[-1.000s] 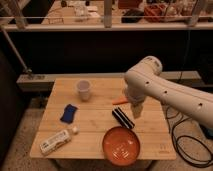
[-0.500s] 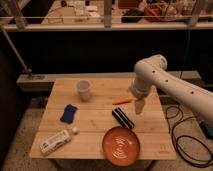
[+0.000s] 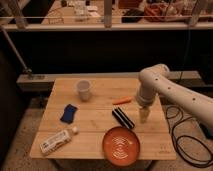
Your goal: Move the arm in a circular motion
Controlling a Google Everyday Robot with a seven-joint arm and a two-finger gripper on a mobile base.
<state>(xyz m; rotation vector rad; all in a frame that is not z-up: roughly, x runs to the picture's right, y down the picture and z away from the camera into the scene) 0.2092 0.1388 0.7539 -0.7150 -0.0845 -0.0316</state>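
The large white glossy arm comes in from the right edge, bends at a bulbous joint over the right side of the wooden table, and drops straight down. It ends in a small pale tip, the gripper, which hangs well above the table's right part. The tip is right of a black ridged block and below an orange marker. The gripper holds nothing that I can see.
On the table are a white cup, a blue cloth, a plastic bottle lying on its side and an orange plate. Black cables lie on the floor at right. A dark railing runs behind the table.
The arm has come down, and its tip has moved a little sideways, still to the right of the black block. The things on the table have not moved.
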